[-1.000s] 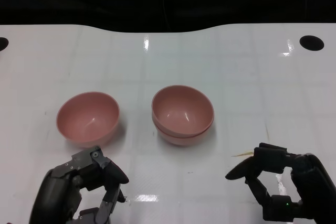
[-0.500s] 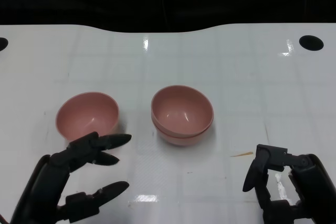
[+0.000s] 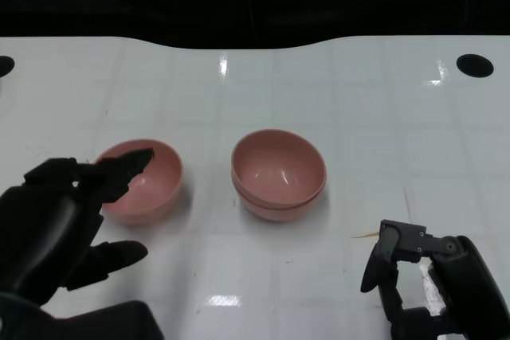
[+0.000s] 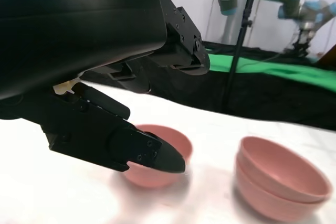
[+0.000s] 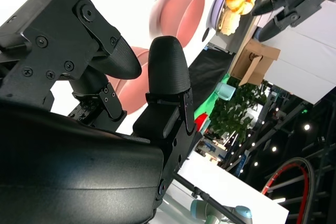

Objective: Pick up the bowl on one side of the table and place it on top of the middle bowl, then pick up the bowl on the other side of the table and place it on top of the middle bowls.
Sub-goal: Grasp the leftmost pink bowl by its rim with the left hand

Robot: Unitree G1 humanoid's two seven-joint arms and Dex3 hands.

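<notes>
Left fingers: we see the left hand [image 3: 56, 224] raised over the near-left part of the table [image 3: 358, 109], its fingers [image 3: 123, 166] spread apart and gripping nothing; the upper fingertips lie across the left rim and over the mouth of the single bowl [image 3: 147, 181] in the head view, while a lower finger points right, below the bowl.
Left wrist view: we see one fingertip [image 4: 157, 156] in front of the single bowl [image 4: 163, 148], the other fingers [image 4: 178, 45] above it; whether any of them touches the rim, we cannot tell.
Right fingers: we see the right hand [image 3: 430, 276] at the near-right of the table, its fingers [image 3: 381, 264] curled downward with nothing in them, well apart from both bowls.
Right wrist view: we see the bent fingers [image 5: 168, 72] close together, pink bowl shapes blurred beyond them.
Single bowl: pink, upright on the table left of centre, its mouth facing up; being round, we find no long axis in it.
Stacked bowls: we see two pink bowls [image 3: 279, 173] nested one in the other at the middle of the table, upright and mouth up, beside the single bowl with a gap of bare table between them; the left wrist view shows the stack [image 4: 278, 182] apart from the hand.
</notes>
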